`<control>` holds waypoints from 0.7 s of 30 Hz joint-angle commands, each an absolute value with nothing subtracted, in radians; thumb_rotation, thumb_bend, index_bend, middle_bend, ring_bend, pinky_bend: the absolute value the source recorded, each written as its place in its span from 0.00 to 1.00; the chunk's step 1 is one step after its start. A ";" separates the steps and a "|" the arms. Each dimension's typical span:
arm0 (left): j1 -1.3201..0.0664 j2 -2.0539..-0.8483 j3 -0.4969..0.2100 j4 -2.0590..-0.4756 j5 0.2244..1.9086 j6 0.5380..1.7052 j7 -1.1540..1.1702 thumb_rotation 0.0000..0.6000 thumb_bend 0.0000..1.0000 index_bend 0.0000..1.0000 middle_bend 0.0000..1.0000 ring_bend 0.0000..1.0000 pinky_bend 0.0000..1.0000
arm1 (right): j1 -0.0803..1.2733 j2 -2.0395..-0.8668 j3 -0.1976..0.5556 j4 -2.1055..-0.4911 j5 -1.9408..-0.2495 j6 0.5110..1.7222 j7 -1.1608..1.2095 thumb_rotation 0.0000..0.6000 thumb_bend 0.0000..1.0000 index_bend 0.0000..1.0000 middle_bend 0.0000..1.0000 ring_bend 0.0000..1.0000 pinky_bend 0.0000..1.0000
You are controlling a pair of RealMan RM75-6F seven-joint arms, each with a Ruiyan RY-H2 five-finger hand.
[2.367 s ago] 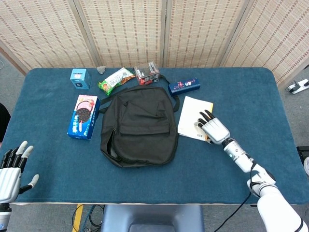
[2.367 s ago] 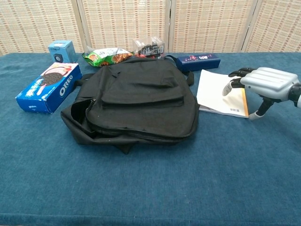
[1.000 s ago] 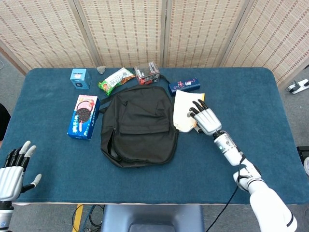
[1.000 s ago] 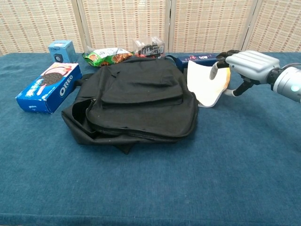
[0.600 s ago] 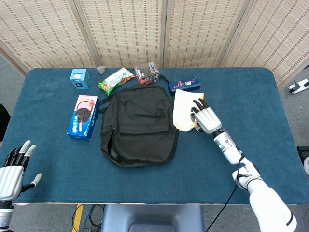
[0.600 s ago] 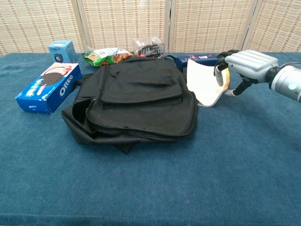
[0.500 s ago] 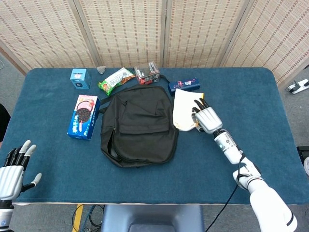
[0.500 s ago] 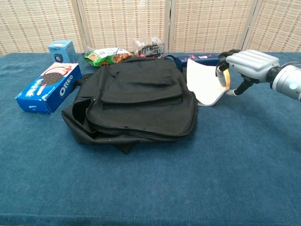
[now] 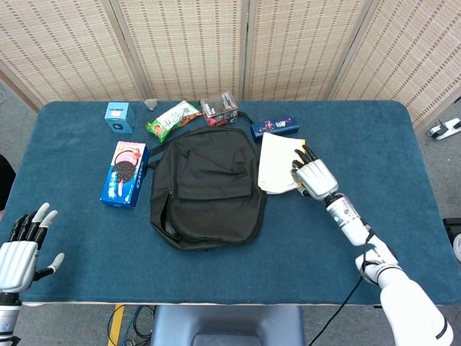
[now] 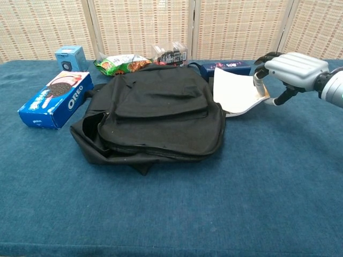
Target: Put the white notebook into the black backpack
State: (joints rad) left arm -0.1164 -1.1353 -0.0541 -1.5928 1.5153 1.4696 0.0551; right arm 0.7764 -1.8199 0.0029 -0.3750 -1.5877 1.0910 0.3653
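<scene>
Beside the black backpack (image 9: 207, 187), at its right edge, the white notebook (image 9: 277, 171) now lies lower and flatter than it did a moment ago, when the right robot hand (image 9: 315, 176) had it curled up steeply against the bag. Its left edge leans on the backpack's side while the rest slopes toward the blue desk (image 9: 374, 144), so the lift looks to have eased off and the notebook is not yet any closer to being inside. The right robot hand has shifted slightly outward and grasps the notebook's right edge, fingers (image 10: 261, 75) hooked over the top of the cover and the thumb below; the chest view shows the page bent under that hold. An opening in the backpack is visible at its left side. The left robot hand (image 9: 20, 249) hangs released at the desk's near left corner, fingers spread, touching nothing.
</scene>
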 commanded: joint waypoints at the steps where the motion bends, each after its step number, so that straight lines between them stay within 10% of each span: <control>1: -0.139 -1.124 -0.066 -1.587 1.529 1.456 0.042 1.00 0.30 0.00 0.00 0.00 0.00 | 0.751 -1.791 0.010 -0.402 -1.587 1.156 0.349 1.00 0.58 0.59 0.36 0.11 0.04; 21: -0.456 -1.085 -0.113 -1.564 1.690 1.196 -0.169 1.00 0.30 0.17 0.00 0.02 0.00 | 0.615 -1.447 0.113 -0.871 -1.543 1.469 0.068 1.00 0.60 0.59 0.37 0.13 0.04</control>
State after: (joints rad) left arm -0.4229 -1.0766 -0.1092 -1.5673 1.6741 1.2282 -0.1523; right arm 0.6385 -1.5000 0.0974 -0.8074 -1.5486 1.4372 0.1126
